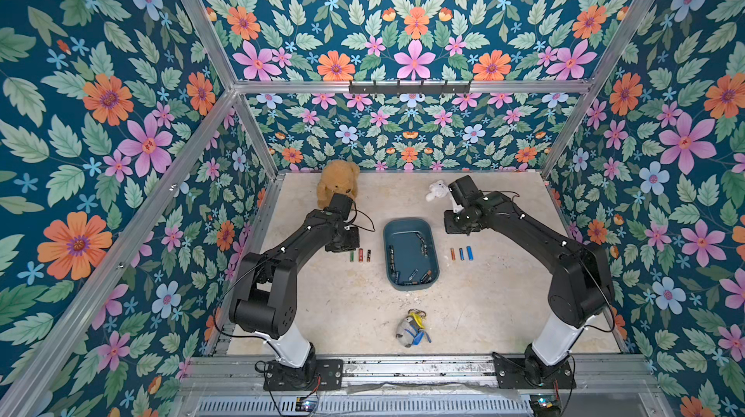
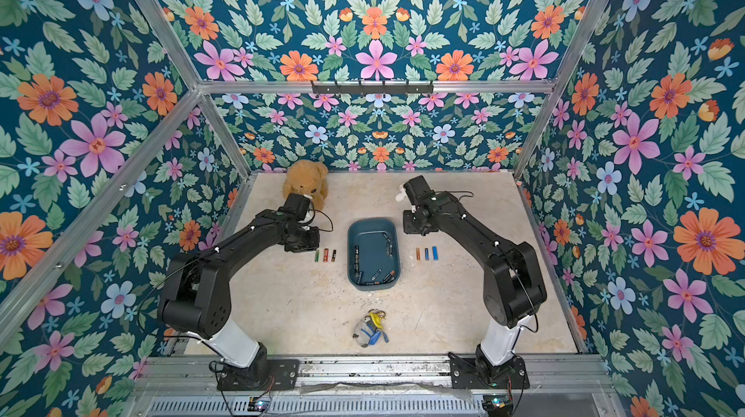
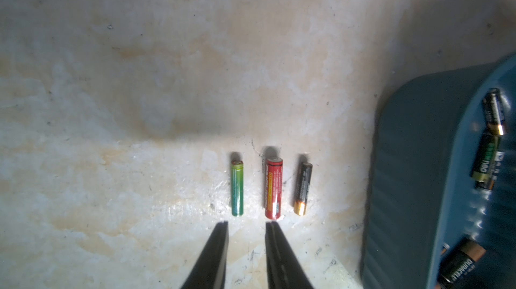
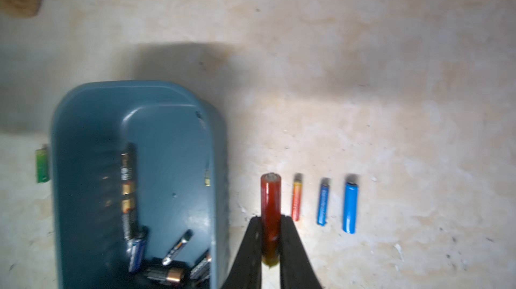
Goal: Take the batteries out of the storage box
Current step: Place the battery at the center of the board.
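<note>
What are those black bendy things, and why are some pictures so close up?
They are robot arms, a left arm and a right arm, seen from above in both top views. The close-ups come from a camera on each wrist. On the table stands a blue storage box with batteries inside. Three more lie in a left row, three in a right row. Also a teddy bear, a white toy and a grey toy. The right gripper pinches a red battery. The left gripper is open and empty.

The beige table (image 1: 354, 314) bears the storage box (image 1: 407, 229) between left claw (image 3: 247, 224) and right claw (image 4: 270, 220). Three batteries (image 3: 272, 188) lie just ahead of the left one, and three more batteries (image 4: 323, 201) lie beside the right. A teddy bear (image 1: 338, 183) and white plush (image 1: 437, 190) lie beyond them, and a keyring toy (image 1: 411, 328) lies well behind.
</note>
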Controlling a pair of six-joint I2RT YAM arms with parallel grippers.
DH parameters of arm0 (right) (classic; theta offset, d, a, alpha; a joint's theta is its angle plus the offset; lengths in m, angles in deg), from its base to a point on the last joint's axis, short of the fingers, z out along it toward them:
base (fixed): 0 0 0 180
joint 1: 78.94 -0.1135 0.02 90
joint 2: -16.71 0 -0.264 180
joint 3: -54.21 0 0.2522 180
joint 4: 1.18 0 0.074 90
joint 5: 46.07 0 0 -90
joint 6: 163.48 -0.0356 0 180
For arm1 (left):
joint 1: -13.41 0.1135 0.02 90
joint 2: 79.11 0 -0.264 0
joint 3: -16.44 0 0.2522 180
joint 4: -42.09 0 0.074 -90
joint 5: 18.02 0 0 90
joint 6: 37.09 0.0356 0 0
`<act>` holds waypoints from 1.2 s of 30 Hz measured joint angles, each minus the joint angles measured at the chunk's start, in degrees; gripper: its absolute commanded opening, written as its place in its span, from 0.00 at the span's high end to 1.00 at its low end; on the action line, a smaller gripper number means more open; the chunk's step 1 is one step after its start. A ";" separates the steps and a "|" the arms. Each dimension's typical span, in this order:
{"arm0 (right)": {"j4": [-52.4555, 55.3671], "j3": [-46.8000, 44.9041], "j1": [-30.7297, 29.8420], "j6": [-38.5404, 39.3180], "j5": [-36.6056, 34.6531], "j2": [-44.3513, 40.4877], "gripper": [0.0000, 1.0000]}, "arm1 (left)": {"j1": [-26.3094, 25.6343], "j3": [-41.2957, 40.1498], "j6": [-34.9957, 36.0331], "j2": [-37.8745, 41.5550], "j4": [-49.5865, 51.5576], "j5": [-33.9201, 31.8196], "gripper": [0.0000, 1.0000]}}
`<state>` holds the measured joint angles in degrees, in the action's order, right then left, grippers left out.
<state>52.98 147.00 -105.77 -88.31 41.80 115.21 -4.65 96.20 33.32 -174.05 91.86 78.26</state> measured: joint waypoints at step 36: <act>-8.11 -17.70 8.79 5.49 -3.74 0.44 0.84 | -1.07 -1.05 -0.02 -0.66 -0.63 1.01 0.70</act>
<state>44.87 129.29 -96.99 -82.82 38.06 115.65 -5.72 95.15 33.30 -174.71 91.23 79.27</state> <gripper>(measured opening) 0.159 0.298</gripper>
